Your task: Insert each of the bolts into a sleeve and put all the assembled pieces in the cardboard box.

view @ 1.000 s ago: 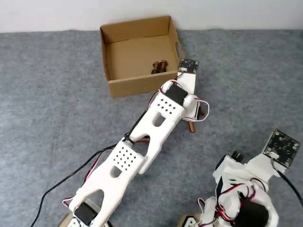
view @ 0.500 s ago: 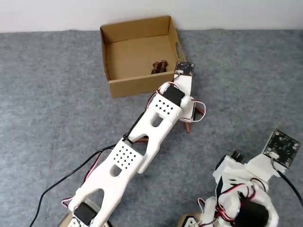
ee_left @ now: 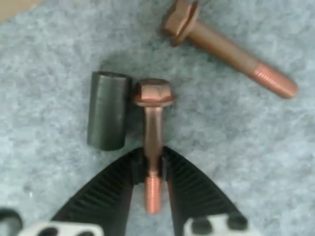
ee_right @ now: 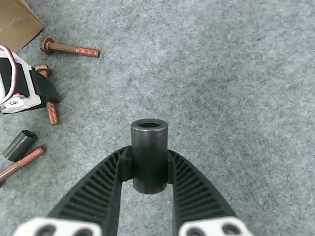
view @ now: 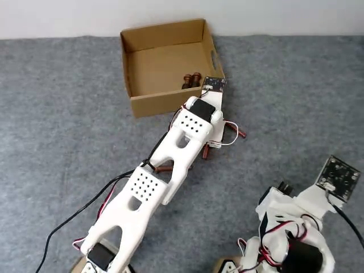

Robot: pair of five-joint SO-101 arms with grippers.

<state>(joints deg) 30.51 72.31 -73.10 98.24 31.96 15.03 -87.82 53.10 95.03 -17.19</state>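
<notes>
The left pincer [ee_left: 152,157] clamps a bolt [ee_left: 153,118], partly covering its shank.

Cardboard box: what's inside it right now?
Two copper-coloured bolt heads stand side by side inside the brown cardboard box, against its wall nearest the arms. That wall hides their lower parts, so I cannot tell whether sleeves are on them.

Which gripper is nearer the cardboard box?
Left. The left gripper, shut on a bolt, sits just off a front corner of the cardboard box; the right gripper, holding a sleeve, is much farther away.
</notes>
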